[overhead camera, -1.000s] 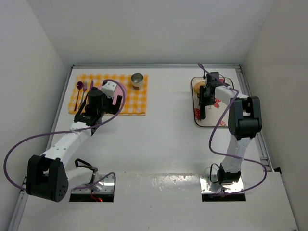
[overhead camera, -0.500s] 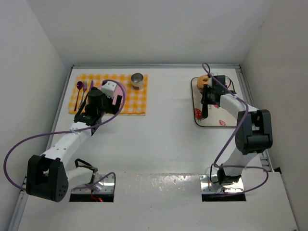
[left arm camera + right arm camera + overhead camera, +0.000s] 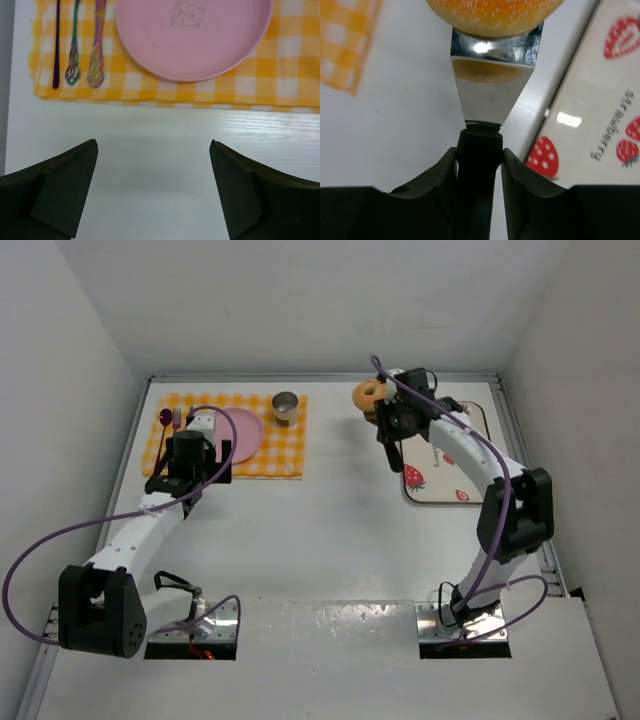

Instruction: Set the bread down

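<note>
The bread (image 3: 368, 395), a golden-brown ring bun, rides on the metal blade of a spatula (image 3: 388, 445), in the air left of the strawberry tray (image 3: 440, 475). My right gripper (image 3: 392, 428) is shut on the spatula's black handle. In the right wrist view the bread (image 3: 492, 12) sits at the blade's far end, and the gripper (image 3: 479, 167) clamps the handle (image 3: 477, 150). The pink plate (image 3: 242, 435) lies on the yellow checked cloth (image 3: 285, 450). My left gripper (image 3: 188, 448) is open and empty near the plate (image 3: 195, 35), its jaws (image 3: 153, 147) wide apart over white table.
A metal cup (image 3: 285, 406) stands at the cloth's back right corner. A spoon, fork and knife (image 3: 75, 55) lie left of the plate. The tray with strawberry prints (image 3: 600, 120) lies at the right. White walls close the table's back and sides.
My right arm has lifted the spatula with the bread off the tray and carried it left. My left arm has shifted left and slightly toward the front, uncovering the pink plate.
</note>
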`<state>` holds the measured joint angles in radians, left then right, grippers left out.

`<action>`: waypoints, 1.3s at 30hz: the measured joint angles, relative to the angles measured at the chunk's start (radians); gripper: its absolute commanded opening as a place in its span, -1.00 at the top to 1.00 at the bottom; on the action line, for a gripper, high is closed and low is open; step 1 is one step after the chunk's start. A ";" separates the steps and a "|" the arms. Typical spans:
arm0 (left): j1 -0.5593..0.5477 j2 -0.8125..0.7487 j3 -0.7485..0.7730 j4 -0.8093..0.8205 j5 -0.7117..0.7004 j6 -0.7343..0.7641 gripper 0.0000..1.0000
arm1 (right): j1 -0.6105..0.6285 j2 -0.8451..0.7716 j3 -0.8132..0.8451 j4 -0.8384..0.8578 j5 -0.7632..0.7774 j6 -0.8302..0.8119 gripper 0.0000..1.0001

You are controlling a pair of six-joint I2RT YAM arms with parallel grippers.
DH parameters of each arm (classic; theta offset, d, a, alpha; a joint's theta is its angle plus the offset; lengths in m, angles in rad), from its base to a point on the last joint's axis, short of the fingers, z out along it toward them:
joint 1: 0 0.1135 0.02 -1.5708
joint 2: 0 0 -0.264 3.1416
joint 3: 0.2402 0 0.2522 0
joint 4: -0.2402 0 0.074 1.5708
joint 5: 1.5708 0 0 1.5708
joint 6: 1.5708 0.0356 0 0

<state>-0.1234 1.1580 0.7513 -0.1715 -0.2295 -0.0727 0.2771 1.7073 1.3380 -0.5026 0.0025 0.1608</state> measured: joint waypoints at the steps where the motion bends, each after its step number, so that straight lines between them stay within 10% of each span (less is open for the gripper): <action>1: 0.009 -0.002 0.002 -0.023 -0.012 -0.008 -1.00 | 0.030 0.026 0.068 -0.021 -0.008 -0.004 1.00; 17: 0.091 -0.162 -0.121 -0.108 -0.141 0.073 -1.00 | 0.383 0.523 0.750 -0.174 -0.077 0.027 1.00; 39: 0.076 -0.193 -0.221 -0.002 -0.156 0.192 -1.00 | 0.522 0.871 1.011 -0.055 0.085 0.050 1.00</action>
<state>-0.0471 0.9646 0.5301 -0.1734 -0.3851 0.1192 0.7994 2.5782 2.3493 -0.5579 0.0875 0.2108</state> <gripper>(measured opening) 0.997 0.362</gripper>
